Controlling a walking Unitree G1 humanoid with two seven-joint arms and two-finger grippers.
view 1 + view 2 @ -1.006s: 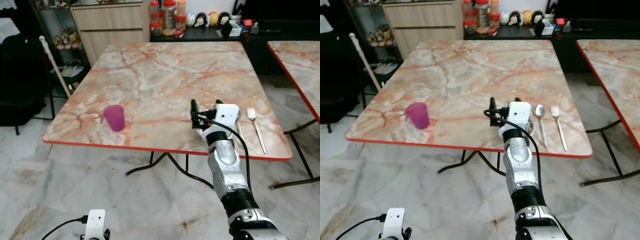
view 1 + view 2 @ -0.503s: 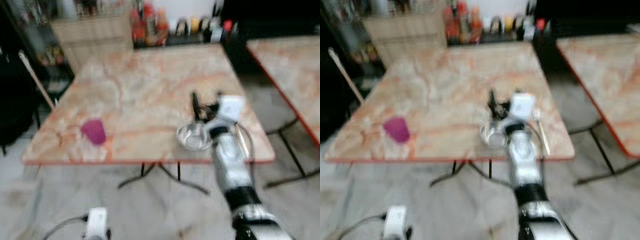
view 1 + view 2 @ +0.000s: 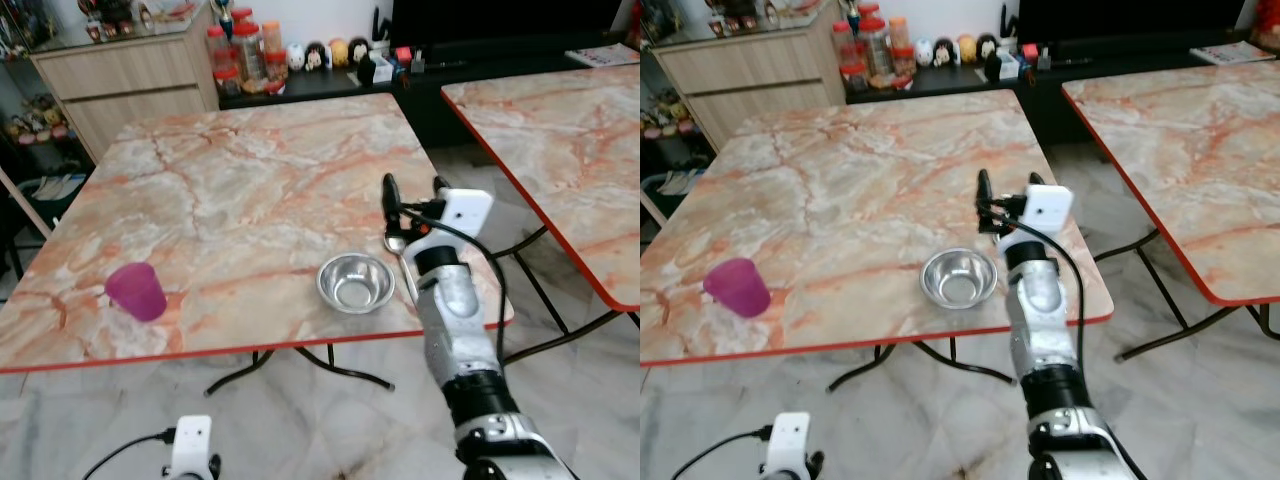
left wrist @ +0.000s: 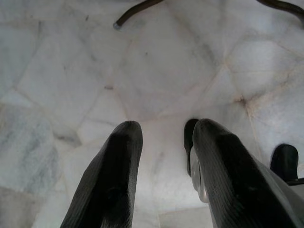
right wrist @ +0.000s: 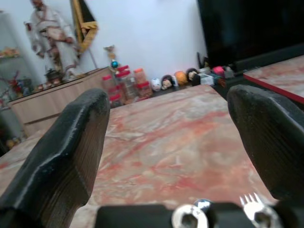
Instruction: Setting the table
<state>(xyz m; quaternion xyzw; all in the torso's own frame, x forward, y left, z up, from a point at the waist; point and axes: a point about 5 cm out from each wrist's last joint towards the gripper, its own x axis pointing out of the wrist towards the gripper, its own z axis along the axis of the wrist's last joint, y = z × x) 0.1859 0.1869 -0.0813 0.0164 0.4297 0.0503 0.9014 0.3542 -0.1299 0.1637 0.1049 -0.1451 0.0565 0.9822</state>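
Note:
A steel bowl point(image 3: 355, 283) stands empty near the front edge of the marble table point(image 3: 250, 180). A purple cup point(image 3: 136, 291) stands far to its left, also near the front edge. My right gripper point(image 3: 412, 196) hovers open just right of and beyond the bowl, with nothing between its fingers. Beside the wrist lies a spoon point(image 3: 395, 243); the right wrist view shows the spoon's tip point(image 5: 203, 204) and a fork's tines point(image 5: 249, 199) under the gripper point(image 5: 175, 137). My left gripper point(image 4: 164, 156) hangs open over the floor.
A second marble table point(image 3: 560, 130) stands close on the right, across a narrow gap of floor. Behind the table are a wooden cabinet point(image 3: 120, 85) and a dark shelf with jars and figurines point(image 3: 300, 55). Black table legs point(image 3: 300, 365) curve underneath.
The whole view has swung, so the table sits more to the left. The bowl, earlier mostly hidden behind my right wrist, now stands uncovered left of the arm. Both grippers remain open.

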